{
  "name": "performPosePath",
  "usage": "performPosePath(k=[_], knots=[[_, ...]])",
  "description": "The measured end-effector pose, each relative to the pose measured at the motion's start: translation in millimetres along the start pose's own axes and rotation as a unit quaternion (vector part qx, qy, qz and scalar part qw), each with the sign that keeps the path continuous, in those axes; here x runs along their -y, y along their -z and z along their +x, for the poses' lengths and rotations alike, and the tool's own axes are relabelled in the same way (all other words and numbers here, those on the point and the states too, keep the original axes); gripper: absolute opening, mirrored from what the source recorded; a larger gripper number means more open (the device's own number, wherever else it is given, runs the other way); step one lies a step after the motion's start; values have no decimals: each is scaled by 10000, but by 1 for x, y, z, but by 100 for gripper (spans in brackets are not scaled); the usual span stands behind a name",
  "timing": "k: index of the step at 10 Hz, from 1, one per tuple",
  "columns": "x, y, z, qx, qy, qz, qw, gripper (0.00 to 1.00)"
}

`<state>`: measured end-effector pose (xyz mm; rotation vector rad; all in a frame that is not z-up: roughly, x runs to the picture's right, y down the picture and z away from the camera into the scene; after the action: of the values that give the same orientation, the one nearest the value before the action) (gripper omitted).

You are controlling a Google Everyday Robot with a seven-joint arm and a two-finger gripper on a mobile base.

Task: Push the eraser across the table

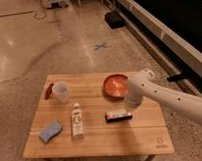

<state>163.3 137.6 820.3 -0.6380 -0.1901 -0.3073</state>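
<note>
- One desk (141, 143) of pale planks carries everything. Its near and right edges are not far from the eraser, and the widest bare wood runs along the front toward the logo (160, 141) corner.
- My arm (165, 95) reaches in from the right. My tool (129, 112) is above the eraser's right end, not touching it; I cannot tell whether the tool is spread or pressed together.
- Orange bowl (116, 86) sits just behind the eraser, so a push toward the far edge has little room.
- Clear bottle (77, 121) sits left of the eraser, in line with a leftward push, with bare wood between them.
- Eraser (117, 116) lies flat, right of the desk's middle. I judge the push has not started yet: the next move calls for a low, steady sideways shove that stops short of the bottle and the edges.
</note>
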Motion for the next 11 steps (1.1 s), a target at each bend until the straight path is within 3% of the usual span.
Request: performPosePath(k=[3,7,11], knots=[[-1,7,19,-263,-45,-198,9994,1],[-18,-10,34,-488,-167,-402,9979,1],[-22,-18,41,-565,-173,-264,9979,1]])
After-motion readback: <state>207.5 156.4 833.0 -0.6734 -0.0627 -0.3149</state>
